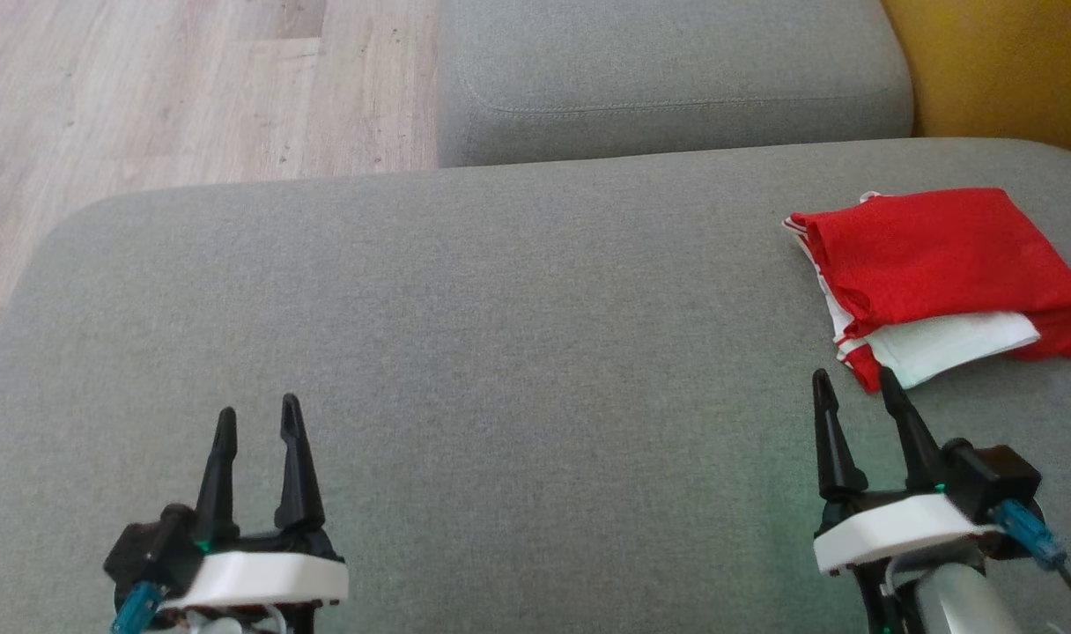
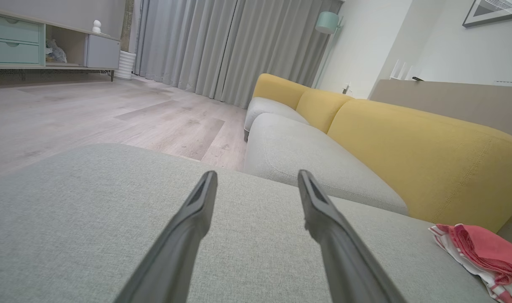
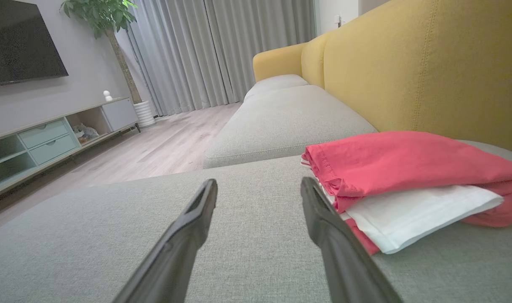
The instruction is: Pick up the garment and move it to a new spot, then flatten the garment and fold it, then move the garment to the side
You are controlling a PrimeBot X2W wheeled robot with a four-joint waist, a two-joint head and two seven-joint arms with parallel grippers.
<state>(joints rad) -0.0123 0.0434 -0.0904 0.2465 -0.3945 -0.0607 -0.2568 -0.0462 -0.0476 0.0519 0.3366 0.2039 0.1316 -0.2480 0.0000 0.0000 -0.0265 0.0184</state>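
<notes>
From the head view, looking down on a grey cushion [image 1: 500, 352]: left gripper [image 1: 258, 405] at lower left, right gripper [image 1: 853, 373] at lower right, both spread wide and holding nothing. Folded garment [image 1: 941, 273], red over white, lying at the cushion's right end, with pale floor [image 1: 148, 88] beyond the far edge.

From the left wrist view: curtains [image 2: 222, 46], a lamp [image 2: 327, 22] and the yellow back [image 2: 428, 160]. Garment small there, in the lower right corner, well apart from the left fingers.

From the right wrist view: a TV [image 3: 20, 38], a plant [image 3: 100, 12] and the garment large and close. Near corner just past the right-hand finger [image 3: 329, 235], partly hidden behind it. Touching or not, cannot tell.
</notes>
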